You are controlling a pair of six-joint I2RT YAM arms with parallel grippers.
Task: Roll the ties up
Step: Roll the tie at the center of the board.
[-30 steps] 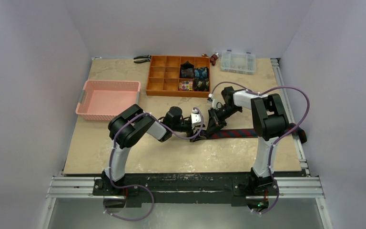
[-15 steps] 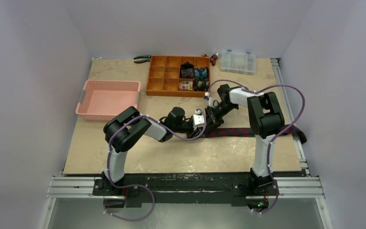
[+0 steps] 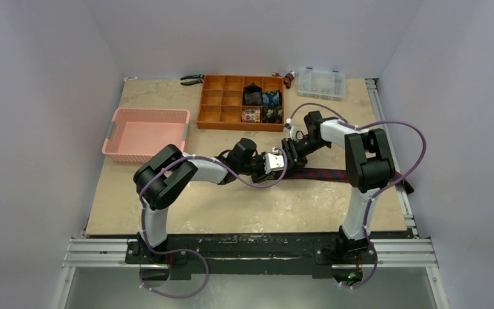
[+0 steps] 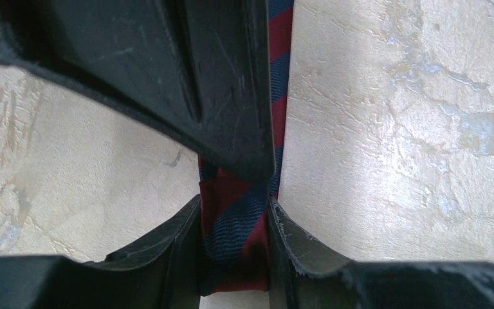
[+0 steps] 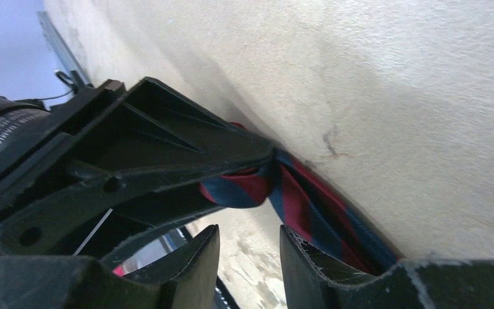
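The tie [image 3: 334,174] is dark navy with red diagonal stripes. It lies flat on the surface [image 3: 244,206] as a narrow band, running from the middle of the overhead frame toward its right edge. Its left end is folded back on itself into a small loop.

The left gripper [image 4: 234,209] is clamped on that folded end. In its wrist view both fingers [image 4: 180,251] press against the fabric's edges at bottom centre, with no gap on either side.

The right gripper [image 5: 249,235] has its fingers apart, with bare surface showing between them and nothing held. The tie passes just beside the finger on that frame's right.

Small rolled ties [image 3: 271,100] sit in the right-hand compartments of the orange tray [image 3: 222,96] at the top centre of the overhead frame.
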